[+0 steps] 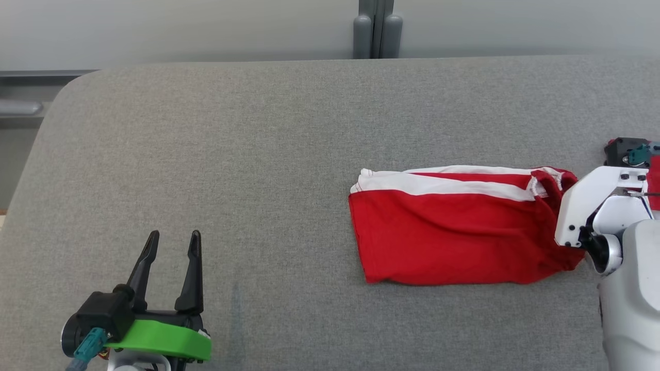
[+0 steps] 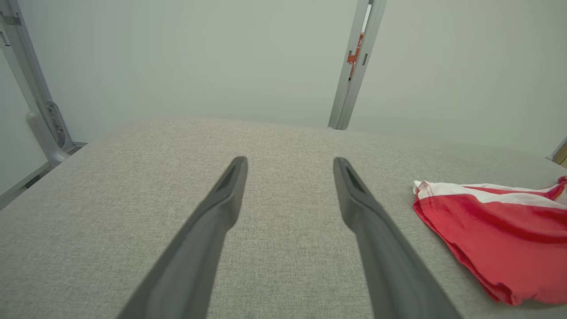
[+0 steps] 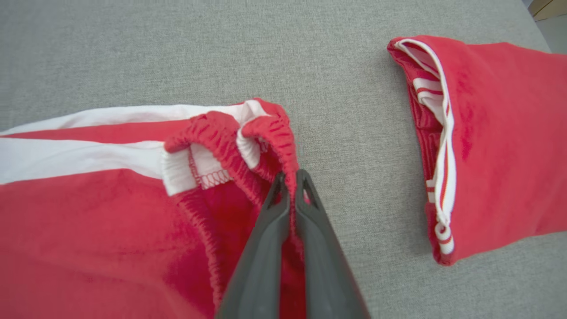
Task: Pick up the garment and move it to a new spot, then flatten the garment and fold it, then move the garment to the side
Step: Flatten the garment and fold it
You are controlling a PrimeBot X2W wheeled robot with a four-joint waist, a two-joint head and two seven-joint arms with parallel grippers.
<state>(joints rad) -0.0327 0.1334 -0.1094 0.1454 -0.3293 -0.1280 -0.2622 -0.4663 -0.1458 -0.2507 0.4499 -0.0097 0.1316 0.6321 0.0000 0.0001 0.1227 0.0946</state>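
The garment (image 1: 454, 242) is red shorts with white side stripes, lying folded on the right half of the grey padded table (image 1: 258, 154). My right gripper (image 3: 291, 177) is shut on the red elastic waistband at the garment's right end (image 3: 88, 221). In the head view the white right wrist (image 1: 593, 206) covers that end. My left gripper (image 1: 174, 237) stands open at the lower left, well away from the cloth. Between its fingers (image 2: 290, 164) there is only bare table, and the garment (image 2: 500, 235) lies off to its right.
A second red piece of clothing with white trim (image 3: 496, 146) lies just beyond the held waistband, a strip of table between them; a bit of it shows at the head view's right edge (image 1: 655, 180). A grey post (image 1: 376, 31) stands behind the table's far edge.
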